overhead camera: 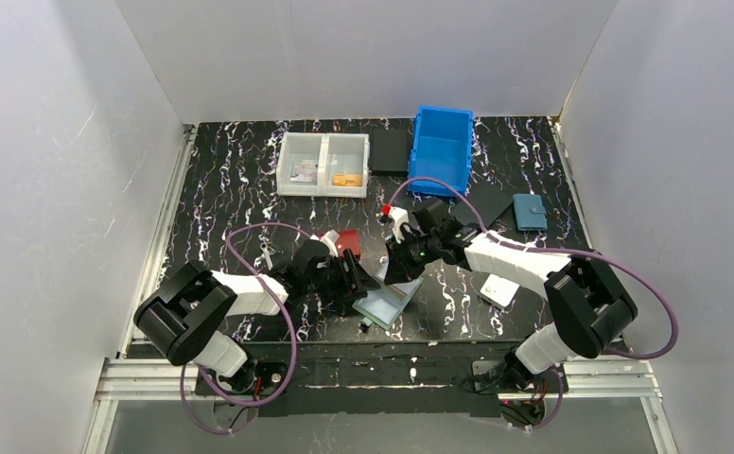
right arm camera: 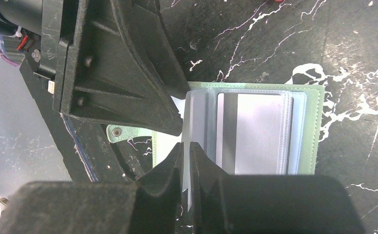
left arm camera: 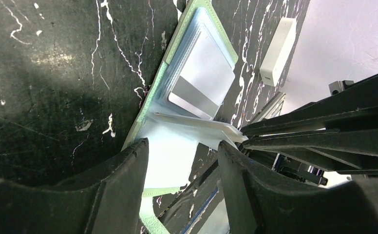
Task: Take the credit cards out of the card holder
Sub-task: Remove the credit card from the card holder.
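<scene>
The right gripper (right arm camera: 187,146) has its fingers pinched on a clear inner sleeve of the card holder (right arm camera: 316,122), where a pale credit card (right arm camera: 257,131) sits in its pocket. The left gripper (left arm camera: 182,146) holds its fingers apart over the holder's other half. The holder lies open on a black, white-veined table (overhead camera: 221,189) between white walls (overhead camera: 51,142).

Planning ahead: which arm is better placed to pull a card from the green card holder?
Probably right: the right gripper pinches a clear sleeve beside the silver card; the left gripper straddles a flap of the card holder.
</scene>
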Robot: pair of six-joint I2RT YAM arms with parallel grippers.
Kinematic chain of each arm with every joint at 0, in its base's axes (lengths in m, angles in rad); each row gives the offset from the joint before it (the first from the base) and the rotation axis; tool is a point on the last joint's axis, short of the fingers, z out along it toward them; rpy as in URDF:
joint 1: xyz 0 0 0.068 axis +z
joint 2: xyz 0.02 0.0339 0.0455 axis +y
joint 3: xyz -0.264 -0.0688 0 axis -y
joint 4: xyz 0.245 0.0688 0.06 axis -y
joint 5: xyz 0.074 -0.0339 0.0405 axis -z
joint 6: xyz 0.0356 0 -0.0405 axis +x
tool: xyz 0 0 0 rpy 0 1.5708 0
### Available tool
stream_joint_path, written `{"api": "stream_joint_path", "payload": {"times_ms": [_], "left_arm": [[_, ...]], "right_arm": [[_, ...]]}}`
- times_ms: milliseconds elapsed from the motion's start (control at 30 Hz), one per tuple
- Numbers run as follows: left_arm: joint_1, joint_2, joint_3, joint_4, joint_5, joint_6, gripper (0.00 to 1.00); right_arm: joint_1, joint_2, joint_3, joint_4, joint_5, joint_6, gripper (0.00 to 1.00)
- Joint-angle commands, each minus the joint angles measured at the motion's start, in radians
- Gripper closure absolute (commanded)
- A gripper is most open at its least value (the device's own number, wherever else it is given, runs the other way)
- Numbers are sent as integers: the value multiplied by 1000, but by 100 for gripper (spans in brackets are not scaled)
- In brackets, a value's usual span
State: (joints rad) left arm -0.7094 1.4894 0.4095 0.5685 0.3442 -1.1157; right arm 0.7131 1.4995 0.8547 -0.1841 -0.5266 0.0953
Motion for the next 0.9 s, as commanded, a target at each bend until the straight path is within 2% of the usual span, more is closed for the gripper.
{"api": "stream_joint_path", "payload": {"times_ms": [0, 400, 500, 567, 600, 867], "left_arm": [[-1, -42, -38, -2, -25, 10, 47], [4, -63, -72, 15, -25, 10, 47], [4, -89, -89, 24, -18, 12, 46], [4, -126, -105, 29, -13, 12, 46], [5, -154, -115, 32, -12, 13, 45], [4, -395, -185, 31, -29, -2, 35]], "right_arm": [[24, 20, 15, -29, 7, -38, 83], [67, 41, 42, -76, 89, -92, 83], [85, 40, 46, -86, 136, -121, 85], [102, 39, 54, -99, 174, -144, 97], [111, 37, 58, -102, 182, -149, 98], [148, 25, 70, -97, 188, -154, 99]]}}
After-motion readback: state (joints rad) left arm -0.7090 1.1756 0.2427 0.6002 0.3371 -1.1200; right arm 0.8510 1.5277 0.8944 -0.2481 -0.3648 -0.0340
